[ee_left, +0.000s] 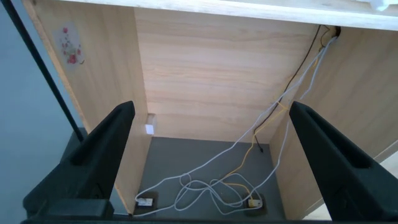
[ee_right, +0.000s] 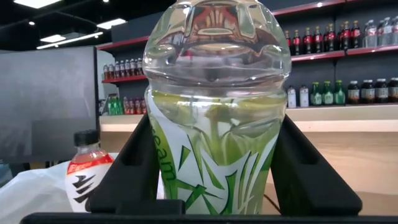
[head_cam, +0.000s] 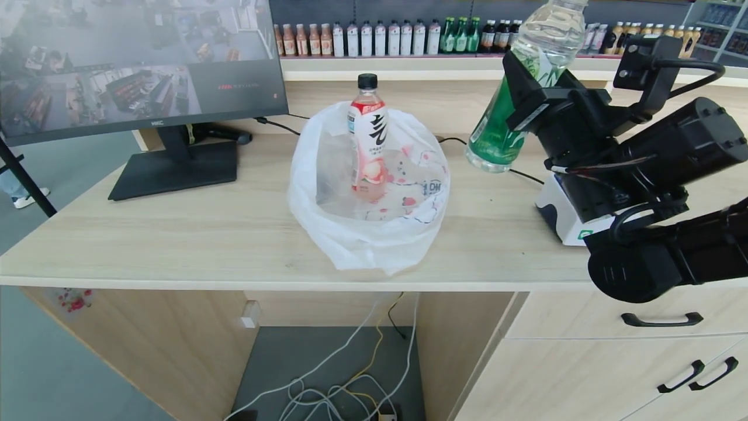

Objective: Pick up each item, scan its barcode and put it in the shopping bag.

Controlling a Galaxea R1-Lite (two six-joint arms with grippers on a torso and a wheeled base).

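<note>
Pale wood counter (head_cam: 193, 234) runs across in front of me, its front edge just ahead of the shopping bag (head_cam: 362, 240). Behind it a shelf of bottles (head_cam: 397, 38) lines the back wall. On the left a dark monitor (head_cam: 134, 58) stands on its foot, its top and left side cut off.

The white plastic shopping bag sits mid-counter with its mouth open upward. A pink-labelled bottle (head_cam: 368, 140) stands upright inside it toward the back, black cap up, its base blurred by the plastic. Bare counter lies between the bag and the monitor foot, and also between the bag and the scanner (head_cam: 558, 216) to the right. My right arm hides most of the scanner.

My right claw (head_cam: 514, 99) is clamped on a green-labelled bottle (head_cam: 497, 128), held in the air above the counter, right of the bag and apart from it. The bottle's long axis is near upright but leaning, the base low and toward the bag, the clear shoulder up and away. Its cap is cut off at the top edge. In the right wrist view the fingers (ee_right: 134, 168) press both sides of the label.

My left claw (ee_left: 214, 168) hangs below counter height, spread wide with nothing in it, facing the knee-hole where loose cables (ee_left: 211, 186) lie on the floor.
</note>
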